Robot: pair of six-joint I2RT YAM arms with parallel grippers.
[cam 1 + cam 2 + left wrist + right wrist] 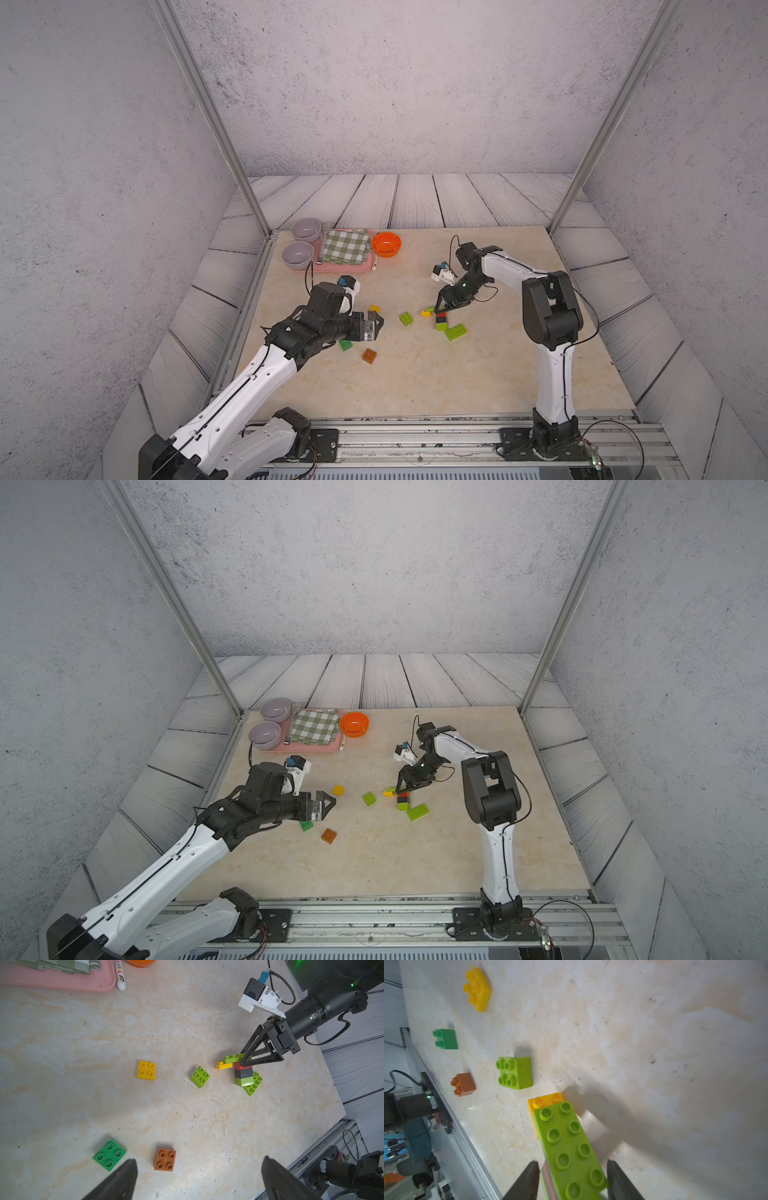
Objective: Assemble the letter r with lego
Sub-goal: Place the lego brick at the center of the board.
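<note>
Right wrist: right gripper [572, 1162] astride long lime brick [566, 1142] capping the stack [243, 1073], grip or gap impossible to tell. Left gripper [199, 1160] spread wide, empty, near green brick [109, 1154]. Likely light, rigid, slick: pinch long sides, press straight down.

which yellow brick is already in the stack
The yellow brick jutting out beneath the long lime brick on top; the other yellow brick lies loose.
</note>
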